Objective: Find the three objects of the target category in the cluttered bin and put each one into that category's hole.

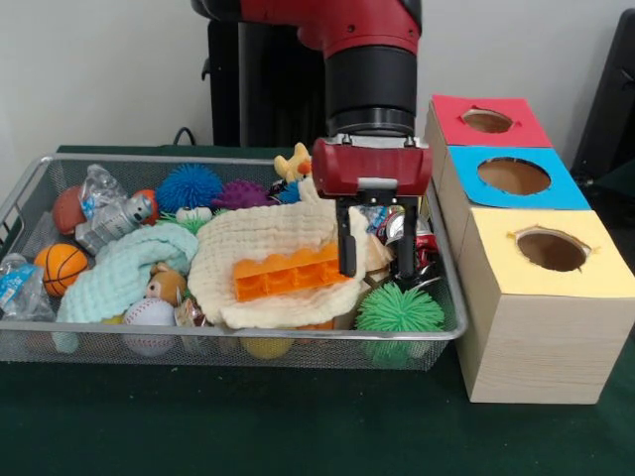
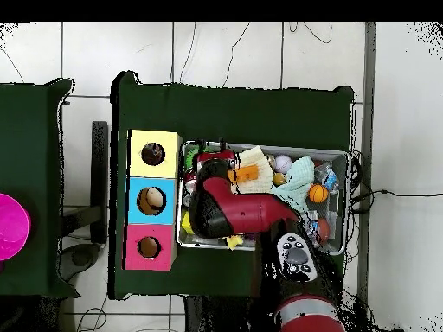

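The wire-mesh bin (image 1: 248,339) sits left of three wooden boxes and also shows in the overhead view (image 2: 344,177). My gripper (image 1: 376,270) is open, with its fingers (image 1: 345,243) above the bin's right end. A crumpled piece with a busy red, blue and white print (image 1: 387,222) lies between and behind the fingers, and more of it reaches right (image 1: 425,246). I cannot tell how many pieces there are. The yellow-topped hole (image 1: 552,250) is in the nearest box, right of the bin, and shows in the overhead view (image 2: 153,154). In the overhead view the gripper's red body and fingertips show.
A cream waffle cloth (image 1: 260,238) with an orange block (image 1: 288,273) on it lies left of the gripper. A green spiky ball (image 1: 397,309) is just in front. A mint cloth (image 1: 129,273), balls and bottles fill the left. The blue-topped hole (image 1: 514,176) and red-topped hole (image 1: 487,121) lie behind the yellow one.
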`<action>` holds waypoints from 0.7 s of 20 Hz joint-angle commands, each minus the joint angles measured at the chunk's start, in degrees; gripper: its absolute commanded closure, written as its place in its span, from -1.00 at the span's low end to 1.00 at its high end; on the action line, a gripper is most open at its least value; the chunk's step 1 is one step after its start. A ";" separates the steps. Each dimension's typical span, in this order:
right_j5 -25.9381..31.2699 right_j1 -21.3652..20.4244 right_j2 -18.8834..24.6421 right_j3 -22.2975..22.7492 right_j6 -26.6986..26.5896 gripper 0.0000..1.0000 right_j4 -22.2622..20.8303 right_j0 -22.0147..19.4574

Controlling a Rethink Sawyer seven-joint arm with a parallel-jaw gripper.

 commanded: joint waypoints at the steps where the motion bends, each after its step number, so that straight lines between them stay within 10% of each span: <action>1: 9.68 -1.55 8.69 3.00 2.32 -1.00 -7.88 -3.00; 14: 8.53 7.86 2.60 -1.42 0.54 -1.00 -14.56 1.40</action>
